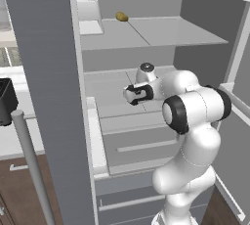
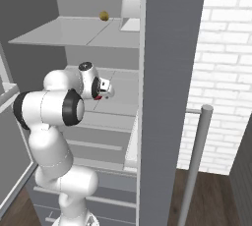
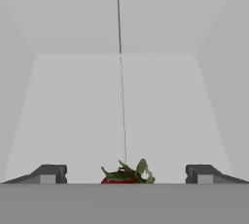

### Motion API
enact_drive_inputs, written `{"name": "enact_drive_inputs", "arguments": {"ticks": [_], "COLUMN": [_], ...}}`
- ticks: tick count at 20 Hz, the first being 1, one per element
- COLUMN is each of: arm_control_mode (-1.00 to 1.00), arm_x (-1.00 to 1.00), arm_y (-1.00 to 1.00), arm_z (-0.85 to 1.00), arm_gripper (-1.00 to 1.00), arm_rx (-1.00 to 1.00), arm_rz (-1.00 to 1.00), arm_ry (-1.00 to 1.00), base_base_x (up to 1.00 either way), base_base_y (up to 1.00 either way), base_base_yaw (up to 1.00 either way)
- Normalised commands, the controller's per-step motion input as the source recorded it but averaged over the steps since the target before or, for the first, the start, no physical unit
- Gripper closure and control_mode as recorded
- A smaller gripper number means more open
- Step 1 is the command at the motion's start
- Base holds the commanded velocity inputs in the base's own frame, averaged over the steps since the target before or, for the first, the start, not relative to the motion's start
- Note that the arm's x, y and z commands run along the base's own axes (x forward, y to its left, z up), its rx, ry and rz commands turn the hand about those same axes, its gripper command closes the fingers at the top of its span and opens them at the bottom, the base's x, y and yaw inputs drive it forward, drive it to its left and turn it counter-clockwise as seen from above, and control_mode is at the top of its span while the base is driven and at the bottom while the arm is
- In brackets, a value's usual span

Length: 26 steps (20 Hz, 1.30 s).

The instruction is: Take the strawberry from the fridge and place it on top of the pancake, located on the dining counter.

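Note:
The fridge (image 1: 161,32) stands open, with pale grey shelves inside. My gripper (image 1: 138,93) reaches in over the middle shelf (image 2: 123,85). In the hand view the strawberry (image 3: 125,175), red with a green leafy top, lies on that shelf midway between my fingertips (image 3: 48,173). The gripper (image 3: 126,173) is open, its jaws wide on either side of the berry and apart from it. In the right base view the strawberry (image 2: 98,97) is a red speck just under the gripper (image 2: 104,90). The pancake and the dining counter are out of view.
A small yellowish-brown lump (image 1: 121,17) lies on the upper shelf, beside a white bin (image 1: 88,9). The open fridge door (image 1: 44,72) with its silver bar handle (image 1: 31,165) stands left of the arm. Drawers (image 1: 141,146) sit below the shelves. A white brick wall (image 2: 221,72) rises at the right.

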Motion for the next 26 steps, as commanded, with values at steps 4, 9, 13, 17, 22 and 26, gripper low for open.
{"name": "enact_drive_inputs", "arguments": {"ticks": [4, 9, 13, 17, 22, 26], "arm_control_mode": [-1.00, -1.00, -1.00, -1.00, -1.00, -1.00], "arm_x": [-0.37, -0.27, 0.17, 0.29, -0.05, -0.15], "arm_y": [0.01, 0.02, 0.03, 0.00, 0.00, 0.01], "arm_z": [-0.21, -0.23, -0.11, -0.10, -0.20, -0.28], "arm_gripper": [-1.00, -1.00, -1.00, -1.00, -1.00, 1.00], "arm_rx": [0.00, 0.00, 0.00, 0.00, 0.00, 0.00], "arm_rz": [0.00, 0.00, -0.01, 0.00, 0.00, 0.00], "arm_ry": [-0.01, -0.01, 0.00, 0.00, -0.02, -0.03], "base_base_x": [0.00, 0.00, 0.00, 0.00, 0.00, 0.00], "base_base_y": [0.00, 0.00, 0.00, 0.00, 0.00, 0.00], "base_base_yaw": [0.00, 0.00, 0.00, 0.00, 0.00, 0.00]}}
